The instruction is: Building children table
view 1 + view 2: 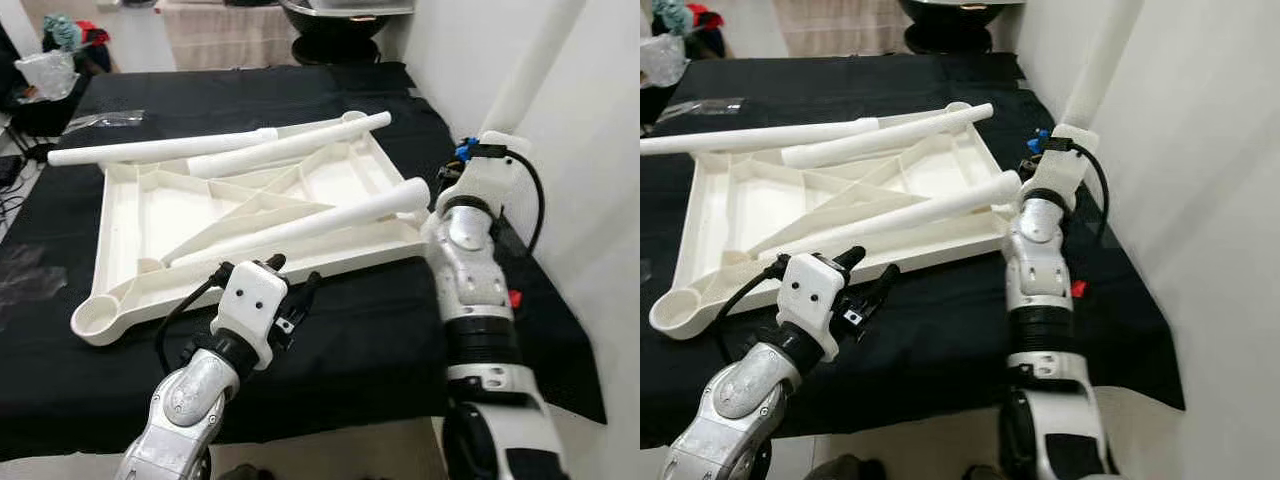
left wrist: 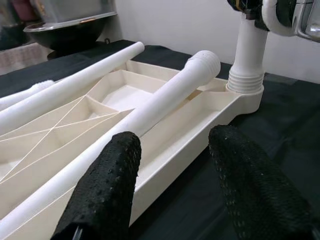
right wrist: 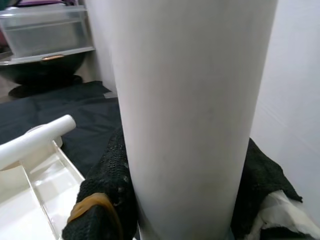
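Right tool (image 3: 182,210) clamped around an upright white leg (image 1: 525,70), standing in the tabletop's corner socket.

Directly below that tool, the leg's threaded end meets the upturned white tabletop (image 1: 120,215) on the black surface (image 1: 380,340), its long axis vertical. Left tool (image 2: 175,185), fingers spread and holding nothing, hovers at the tabletop's near edge; three loose legs (image 1: 300,225) lie just beyond it. Left wrist view reveals the threaded joint, which the right wrist view hides.

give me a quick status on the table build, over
Right gripper shut on upright white plastic leg, standing in corner socket of upturned white tabletop. Left gripper open, hovering by near edge. Three loose white legs lying across tabletop.
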{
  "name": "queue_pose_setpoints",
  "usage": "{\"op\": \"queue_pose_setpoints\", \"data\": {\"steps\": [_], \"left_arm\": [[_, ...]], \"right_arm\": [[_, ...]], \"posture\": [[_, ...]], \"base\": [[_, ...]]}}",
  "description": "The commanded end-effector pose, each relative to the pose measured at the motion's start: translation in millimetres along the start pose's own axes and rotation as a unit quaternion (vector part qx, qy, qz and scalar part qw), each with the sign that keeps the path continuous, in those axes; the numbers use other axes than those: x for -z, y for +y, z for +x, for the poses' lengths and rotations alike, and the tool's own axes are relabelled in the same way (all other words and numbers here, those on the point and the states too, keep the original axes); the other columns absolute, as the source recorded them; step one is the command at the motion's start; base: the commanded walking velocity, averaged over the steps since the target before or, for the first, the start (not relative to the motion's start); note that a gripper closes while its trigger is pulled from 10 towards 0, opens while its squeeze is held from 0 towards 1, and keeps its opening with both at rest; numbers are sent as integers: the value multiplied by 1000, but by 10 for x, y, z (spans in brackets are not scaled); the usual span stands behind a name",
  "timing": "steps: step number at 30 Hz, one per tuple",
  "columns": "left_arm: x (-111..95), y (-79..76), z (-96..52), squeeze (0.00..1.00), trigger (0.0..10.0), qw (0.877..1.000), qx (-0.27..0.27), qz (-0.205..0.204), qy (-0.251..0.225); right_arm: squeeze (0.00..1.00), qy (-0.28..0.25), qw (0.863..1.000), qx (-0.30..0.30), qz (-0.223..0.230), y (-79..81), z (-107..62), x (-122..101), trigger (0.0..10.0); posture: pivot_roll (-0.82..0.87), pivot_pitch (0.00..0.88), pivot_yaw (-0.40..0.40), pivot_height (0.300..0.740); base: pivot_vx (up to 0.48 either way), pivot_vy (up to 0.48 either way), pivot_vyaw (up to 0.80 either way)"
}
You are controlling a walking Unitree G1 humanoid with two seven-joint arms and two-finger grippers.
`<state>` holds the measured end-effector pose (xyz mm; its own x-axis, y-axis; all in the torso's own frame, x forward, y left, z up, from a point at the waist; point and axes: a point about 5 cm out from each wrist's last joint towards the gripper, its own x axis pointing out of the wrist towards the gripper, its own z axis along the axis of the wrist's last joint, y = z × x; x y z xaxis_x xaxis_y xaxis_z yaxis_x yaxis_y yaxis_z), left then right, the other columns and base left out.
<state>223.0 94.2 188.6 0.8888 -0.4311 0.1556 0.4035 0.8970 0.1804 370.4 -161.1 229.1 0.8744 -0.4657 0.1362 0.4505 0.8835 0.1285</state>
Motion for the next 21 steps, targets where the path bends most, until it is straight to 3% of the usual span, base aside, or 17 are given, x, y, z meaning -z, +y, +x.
{"op": "queue_pose_setpoints", "data": {"steps": [1,2,3,6,7,10,11,12,16,18,20,21], "left_arm": [[34,-30,-2,0,10000,1000,3,-4,5],[37,-28,-4,0,10000,1000,3,-5,6],[40,-26,-7,0,10000,1000,3,-4,7],[42,-25,-9,0,10000,1000,3,-4,7],[43,-24,-10,0,10000,1000,2,-4,7],[44,-24,-10,0,10000,1000,3,-4,7],[44,-26,-10,0,10000,1000,3,-4,7],[44,-28,-8,0,10000,1000,3,-5,7],[41,-31,-6,0,10000,1000,2,-4,6],[41,-29,-5,0,10000,1000,1,-4,7],[41,-29,-5,0,10000,1000,1,-4,7],[43,-26,-6,0,10000,1000,0,-4,7]], "right_arm": [[0,27,1000,-4,1,61,-49,93,10000],[0,23,1000,-21,1,123,-65,71,10000],[498,15,999,-32,-2,162,-77,49,10000],[498,10,999,-38,-4,179,-82,36,10000],[1000,9,999,-42,-3,190,-91,26,10000],[1000,5,999,-53,-5,210,-99,14,10000],[816,5,997,-74,-3,240,-106,7,10000],[0,6,996,-92,-7,254,-111,-3,10000],[0,10,991,-133,-9,258,-105,-13,10000],[0,10,987,-158,-23,142,-30,10,10000],[0,10,987,-158,-23,142,-30,10,10000],[0,14,985,-168,-41,52,20,53,10000]], "posture": [[27,107,-44,740],[27,107,-44,740],[26,110,-44,740],[26,110,-44,740],[26,110,-44,740],[26,110,-44,740],[26,110,-44,740],[23,113,-44,740],[23,114,-46,740],[23,117,-47,740],[23,117,-47,740],[22,117,-47,740]], "base": [[0,0,0],[0,0,0],[0,0,0],[0,0,0],[0,0,0],[0,0,0],[0,0,0],[0,0,0],[0,0,0],[0,0,0],[0,0,0],[0,0,0]]}}
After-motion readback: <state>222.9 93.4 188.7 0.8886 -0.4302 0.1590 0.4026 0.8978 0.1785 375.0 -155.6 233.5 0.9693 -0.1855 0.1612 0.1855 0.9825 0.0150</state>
